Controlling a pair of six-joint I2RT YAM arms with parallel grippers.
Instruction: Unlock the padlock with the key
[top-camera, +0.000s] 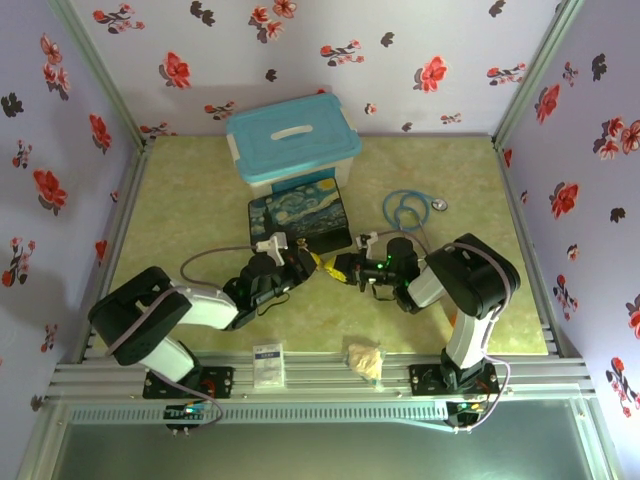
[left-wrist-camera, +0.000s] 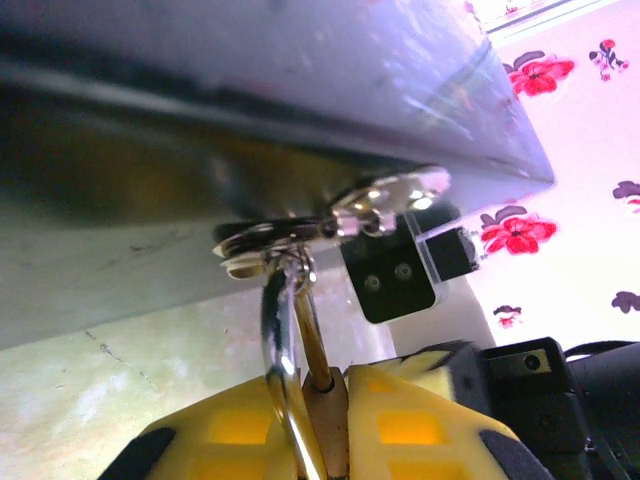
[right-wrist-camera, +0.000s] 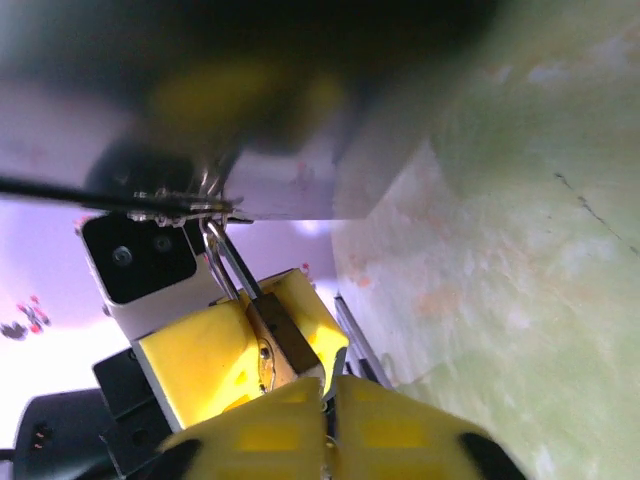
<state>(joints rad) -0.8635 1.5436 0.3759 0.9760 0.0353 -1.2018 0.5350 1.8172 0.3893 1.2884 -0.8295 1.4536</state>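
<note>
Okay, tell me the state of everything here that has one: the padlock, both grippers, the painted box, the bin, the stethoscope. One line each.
padlock: hanging from the clasp, shackle looks closed.
left gripper: shut on the padlock's body.
right gripper: shut, tips at the padlock's base; key not discernible.
painted box: lid closed.
plastic bin: blue lid on.
stethoscope: lying loose on the table.
</note>
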